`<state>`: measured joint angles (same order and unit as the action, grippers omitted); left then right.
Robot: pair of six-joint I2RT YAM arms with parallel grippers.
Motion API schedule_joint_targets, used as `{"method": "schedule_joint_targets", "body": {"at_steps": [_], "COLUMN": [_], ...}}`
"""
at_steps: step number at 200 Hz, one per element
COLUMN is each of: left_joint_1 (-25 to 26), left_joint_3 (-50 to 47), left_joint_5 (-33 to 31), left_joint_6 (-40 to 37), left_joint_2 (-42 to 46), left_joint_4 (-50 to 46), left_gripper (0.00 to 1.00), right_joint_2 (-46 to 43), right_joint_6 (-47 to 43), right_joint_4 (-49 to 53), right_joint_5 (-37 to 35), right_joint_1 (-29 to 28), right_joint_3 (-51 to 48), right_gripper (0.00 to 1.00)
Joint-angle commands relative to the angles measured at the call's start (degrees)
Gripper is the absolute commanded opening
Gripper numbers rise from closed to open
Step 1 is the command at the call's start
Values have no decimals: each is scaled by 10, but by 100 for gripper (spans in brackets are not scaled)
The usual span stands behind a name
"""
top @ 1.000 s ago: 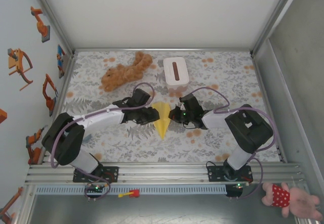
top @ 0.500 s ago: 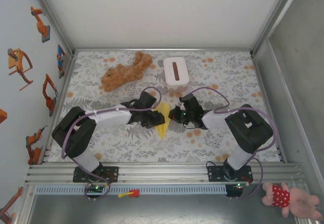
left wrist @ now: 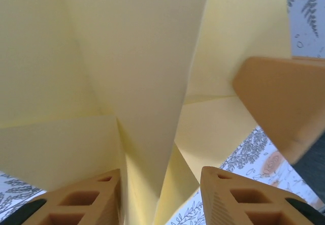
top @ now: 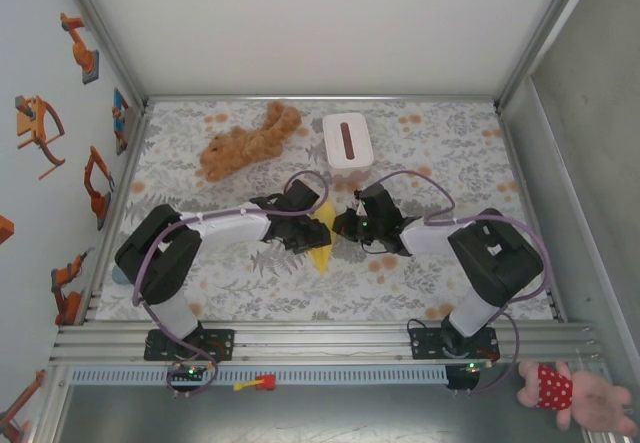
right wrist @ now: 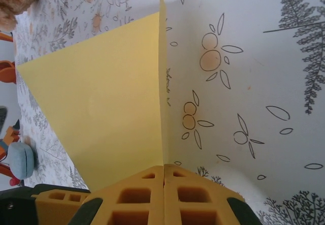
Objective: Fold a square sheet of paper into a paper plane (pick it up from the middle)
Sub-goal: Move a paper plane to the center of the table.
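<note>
Though the yellow paper plane (top: 319, 253) at the middle of the flowered surface (top: 450, 163) is already pointed, with layered wings, I judge some last creasing is left. My right tool (right wrist: 163, 170) is clamped on its upright crease; my left tool (left wrist: 161, 189) stands parted around a fold.

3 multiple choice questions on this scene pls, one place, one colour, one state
1. Top view: the white box lies where from the brown plush toy? A left B right C on it
2. The paper plane is A white B blue C yellow
3. The right gripper is A shut on the paper plane B wide open C holding the toy
Key: 1 B, the box sits right of the toy; 2 C, yellow in both wrist views; 3 A, it is closed on the paper's fold.
</note>
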<state>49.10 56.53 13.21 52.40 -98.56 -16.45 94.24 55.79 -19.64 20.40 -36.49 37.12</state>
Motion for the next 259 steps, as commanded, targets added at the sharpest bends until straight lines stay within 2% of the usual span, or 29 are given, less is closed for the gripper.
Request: {"method": "schedule_joint_targets", "body": {"at_steps": [1, 68, 97, 139, 158, 189, 210, 259], "left_joint_1": [3, 6, 6, 4, -1, -27, -57, -97], "left_joint_3": [22, 58, 63, 66, 69, 71, 83, 180], "left_joint_5": [-15, -27, -33, -57, -74, -104, -99, -132], "left_joint_6": [7, 7, 6, -19, -42, -91, -135, -220], "left_joint_2": [-14, -47, -47, -28, -14, 15, 22, -51], "left_joint_4": [-40, -77, -84, -107, -133, -180, -202, -260], "left_gripper": [40, 33, 21, 10, 9, 9, 9, 10], "right_joint_2": [-15, -10, -18, -65, -99, -156, -182, -202], "right_joint_6": [11, 22, 23, 8, -8, -34, -43, -45], "right_joint_4": [-7, -20, 1, 53, 104, 193, 234, 261], "right_joint_5": [10, 16, 4, -47, -94, -179, -221, -255], "right_joint_1": [2, 2, 2, 10, 15, 23, 27, 31], "right_joint_3": [-1, -5, -4, -14, -17, -15, -13, -13], "right_gripper": [0, 0, 0, 30, 45, 49, 50, 50]}}
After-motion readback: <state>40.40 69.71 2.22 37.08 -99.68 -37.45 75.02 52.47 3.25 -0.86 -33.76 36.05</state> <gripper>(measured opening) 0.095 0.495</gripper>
